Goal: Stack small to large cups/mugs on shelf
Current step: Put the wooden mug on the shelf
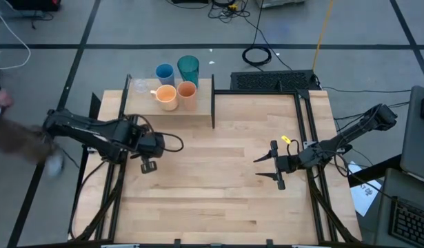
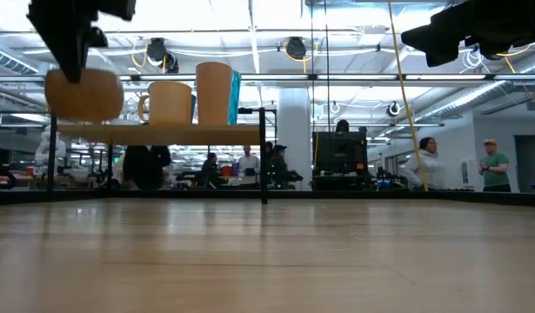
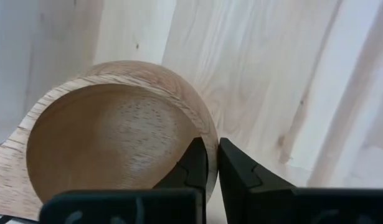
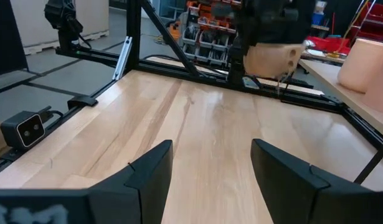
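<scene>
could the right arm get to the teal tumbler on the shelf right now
Probably not easily. The right tool is open and empty, but the teal tumbler stands at the shelf's back, behind the orange cup, with a black upright on that side.

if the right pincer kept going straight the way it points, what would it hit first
Probably the wooden cup held up by the left pincer. The tabletop ahead of the open right pincer looks bare before that, though depth is unclear.

Four cups are sitting on the shelf, beyond the left gripper; right gripper is partly open.
</scene>
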Robot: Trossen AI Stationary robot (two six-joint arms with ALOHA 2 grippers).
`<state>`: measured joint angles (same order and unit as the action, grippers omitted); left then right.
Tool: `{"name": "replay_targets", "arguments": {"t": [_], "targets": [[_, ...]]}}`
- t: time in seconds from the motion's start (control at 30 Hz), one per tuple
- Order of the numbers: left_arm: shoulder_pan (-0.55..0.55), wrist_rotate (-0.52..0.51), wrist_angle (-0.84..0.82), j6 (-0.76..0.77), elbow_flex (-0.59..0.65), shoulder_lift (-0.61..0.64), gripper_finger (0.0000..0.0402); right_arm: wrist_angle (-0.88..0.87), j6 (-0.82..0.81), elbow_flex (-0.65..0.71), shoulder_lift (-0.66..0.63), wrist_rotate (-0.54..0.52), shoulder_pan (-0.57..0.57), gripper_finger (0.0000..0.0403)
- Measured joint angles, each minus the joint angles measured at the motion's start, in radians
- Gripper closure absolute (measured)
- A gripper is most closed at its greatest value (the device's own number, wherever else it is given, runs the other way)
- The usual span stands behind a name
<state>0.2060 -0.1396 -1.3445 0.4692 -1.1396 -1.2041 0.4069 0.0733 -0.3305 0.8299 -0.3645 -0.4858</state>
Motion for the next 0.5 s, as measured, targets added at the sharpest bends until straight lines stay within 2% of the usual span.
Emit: {"name": "replay_targets", "arguments": {"t": [0.23,0.37,0.5], "targets": [[0.042,0.017,-0.081,-0.016,-0.127,0.000,0.0384,0.000,-0.006,0.000,0.000,0.000,0.000,0.0195],[0.073,0.068,-0.105,-0.063,-0.176,0.000,0.0384,0.010,-0.020,0.000,0.000,0.000,0.000,0.0195],[0.108,0.070,-0.104,-0.147,-0.219,0.000,0.0384,0.029,-0.035,0.000,0.000,0.000,0.000,0.0195]]}}
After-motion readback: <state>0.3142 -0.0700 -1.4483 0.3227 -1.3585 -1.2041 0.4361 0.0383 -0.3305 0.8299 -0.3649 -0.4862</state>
